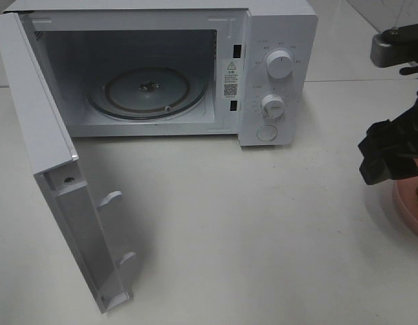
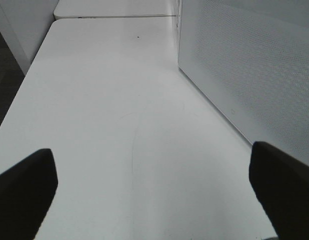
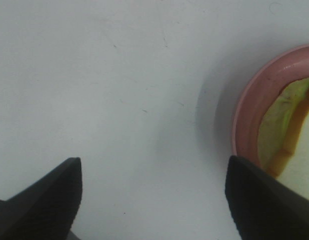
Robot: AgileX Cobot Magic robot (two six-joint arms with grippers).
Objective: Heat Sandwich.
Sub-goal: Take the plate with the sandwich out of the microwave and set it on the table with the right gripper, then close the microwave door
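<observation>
My right gripper point(image 3: 153, 200) hangs wide and empty beside the pink plate point(image 3: 247, 107). The sandwich point(image 3: 284, 130) looks soft and crushable; I'd grip the plate's rim.

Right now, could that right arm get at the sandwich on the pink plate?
Probably yes: the right tool hangs open beside the pink plate, and nothing covers the sandwich.

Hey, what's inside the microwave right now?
Inside the open microwave only the round glass turntable shows, with nothing on it. The door edge hides a sliver of the cavity's left side.
</observation>
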